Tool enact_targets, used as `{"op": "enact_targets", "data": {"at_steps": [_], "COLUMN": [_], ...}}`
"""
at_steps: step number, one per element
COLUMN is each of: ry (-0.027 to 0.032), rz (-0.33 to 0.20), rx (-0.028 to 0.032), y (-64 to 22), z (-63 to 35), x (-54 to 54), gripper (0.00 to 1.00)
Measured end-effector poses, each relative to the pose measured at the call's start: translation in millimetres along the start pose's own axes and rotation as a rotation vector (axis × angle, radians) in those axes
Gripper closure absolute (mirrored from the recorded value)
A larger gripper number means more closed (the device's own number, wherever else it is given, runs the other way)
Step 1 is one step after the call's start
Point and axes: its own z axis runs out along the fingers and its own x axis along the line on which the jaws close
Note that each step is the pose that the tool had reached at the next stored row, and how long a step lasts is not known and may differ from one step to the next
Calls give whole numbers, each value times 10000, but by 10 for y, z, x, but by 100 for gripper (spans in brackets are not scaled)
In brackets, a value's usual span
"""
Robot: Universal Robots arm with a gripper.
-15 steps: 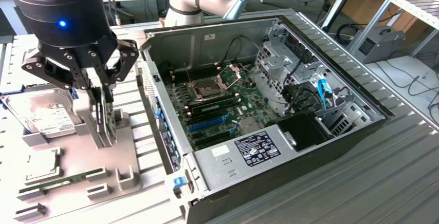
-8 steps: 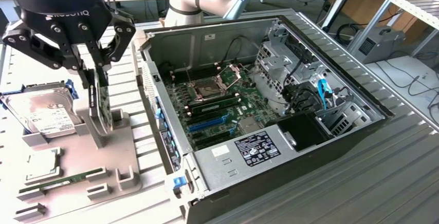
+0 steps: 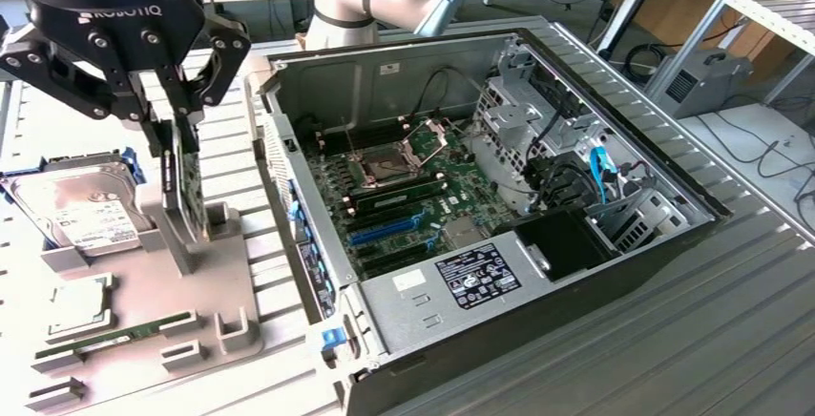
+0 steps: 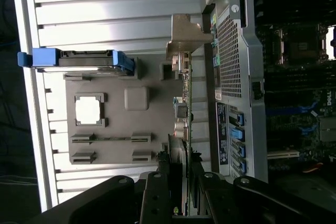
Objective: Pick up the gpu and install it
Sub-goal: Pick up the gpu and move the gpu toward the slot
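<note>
1. Exterior view: the gripper hangs at 10 o'clock in the frame, pointing down, its two fingers clamped on the top edge of the gpu.
2. The gpu hangs upright on edge; its lower edge is clear of the grey holder. It has left the slot.
3. On the holder, a hard drive leans at 9 o'clock from the gpu and a RAM stick lies at 7 o'clock.
4. The open case lies at 3 o'clock from the holder, with its motherboard exposed.
5. Wrist view: the gpu shows edge-on, running from between the gripper fingers out to its silver bracket.
6. The gpu is above the holder's edge nearest the case; the hard drive is on the holder's far end.
</note>
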Motion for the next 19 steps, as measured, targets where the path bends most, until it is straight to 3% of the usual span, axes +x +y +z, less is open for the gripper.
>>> {"op": "enact_targets", "data": {"at_steps": [19], "ry": [-1], "rz": [0], "rx": [-1], "y": [0], "z": [-185], "x": [-5], "gripper": [74]}}
